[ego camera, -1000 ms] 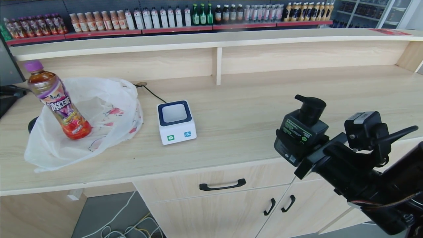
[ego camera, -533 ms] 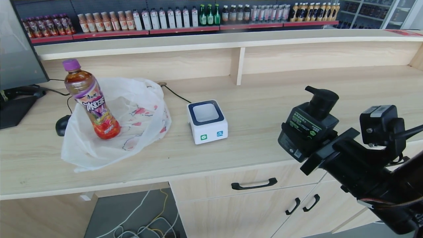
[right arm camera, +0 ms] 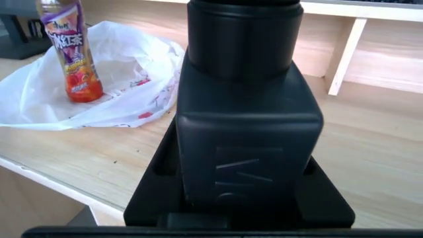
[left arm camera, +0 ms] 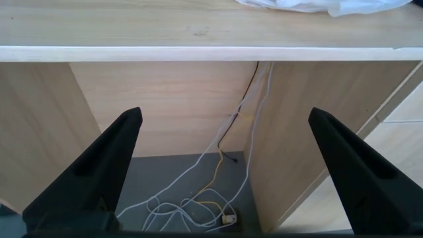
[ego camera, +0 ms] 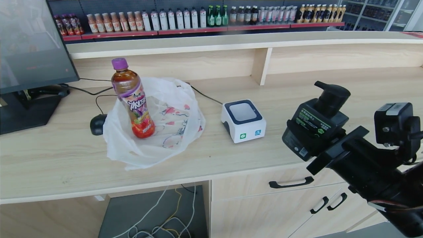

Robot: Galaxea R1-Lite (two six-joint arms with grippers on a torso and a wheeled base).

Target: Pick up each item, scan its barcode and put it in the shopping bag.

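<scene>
A black pump bottle [ego camera: 312, 124] is clamped between the fingers of the right gripper [ego camera: 317, 148]. It is held clear of the counter [ego camera: 66, 155], above the front edge, with the pump head tilted toward 1 o'clock. In the right wrist view the bottle [right arm camera: 244, 132] is seen from behind, seated squarely between the gripper's [right arm camera: 238, 208] jaws.

A white scanner [ego camera: 243, 120] with a dark-rimmed window on top sits on the counter at 9 o'clock from the held bottle and apart from it. At 9 o'clock from the scanner, just beside it, a white plastic bag [ego camera: 178, 122] lies spread open. A tea bottle [ego camera: 134, 99] with a purple cap stands upright within the bag. The bag [right arm camera: 142, 79] and tea bottle [right arm camera: 69, 49] are also seen past the pump bottle from the right wrist.

The left gripper [left arm camera: 225, 119] is held low, below the counter's front edge, with its two fingers [left arm camera: 106, 165] spread wide apart and nothing between them. Loose cables [left arm camera: 198, 205] are seen on the floor beyond it, and a corner of the bag [left arm camera: 317, 5] shows on the countertop above.

A black mouse [ego camera: 98, 124] rests at 9 o'clock from the bag, touching its edge. A monitor [ego camera: 33, 49] stands at 10 o'clock from the bag. Rows of drinks [ego camera: 198, 16] are lined on a red shelf behind the counter, at 12 o'clock.
</scene>
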